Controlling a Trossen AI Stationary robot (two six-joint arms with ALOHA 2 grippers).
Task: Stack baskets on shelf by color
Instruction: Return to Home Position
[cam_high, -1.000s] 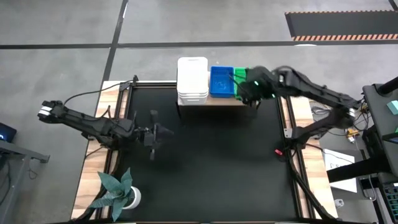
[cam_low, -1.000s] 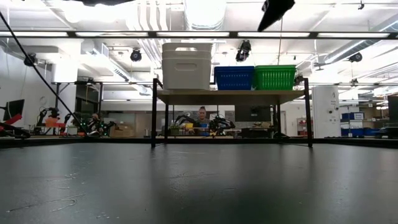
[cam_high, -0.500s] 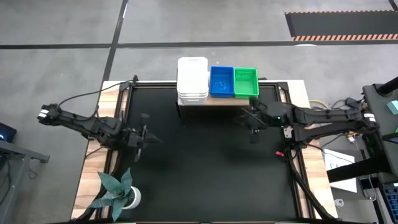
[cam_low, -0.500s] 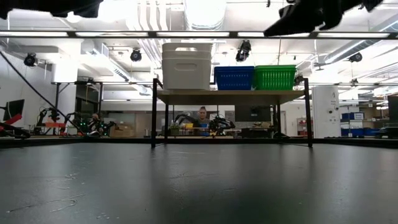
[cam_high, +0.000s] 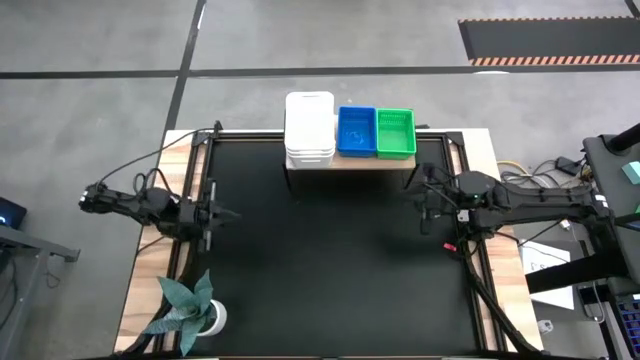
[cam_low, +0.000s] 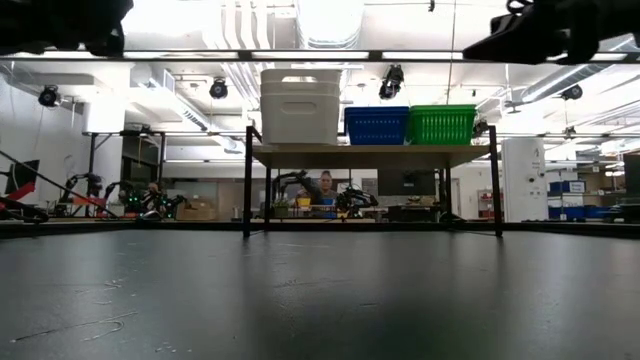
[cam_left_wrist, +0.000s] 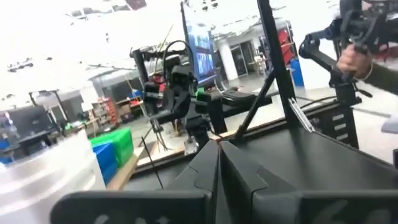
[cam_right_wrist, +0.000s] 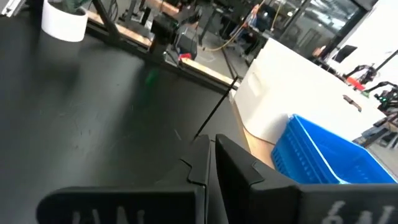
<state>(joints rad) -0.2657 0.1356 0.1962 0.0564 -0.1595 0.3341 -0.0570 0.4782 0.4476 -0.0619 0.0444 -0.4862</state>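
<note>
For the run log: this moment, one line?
shelf: light-wood board on black legs | holds: white plastic baskets, blue baskets, green baskets | left gripper: shut, left edge of black table | right gripper: shut, right edge

Three basket stacks (cam_high: 350, 132) side by side on shelf (cam_high: 360, 165), at rear of table (cam_high: 330, 260)

High view: overhead, straight down, far enough to frame the whole table (cam_high: 330, 260). Low view: at tabletop height, level, facing across to the shelf (cam_low: 370, 155) and the room behind. Wrist views: close above the tabletop, facing each other across it, left seeing the right arm (cam_left_wrist: 180, 93), right seeing the left arm (cam_right_wrist: 177, 37). All four share the baskets (cam_high: 350, 132).
</note>
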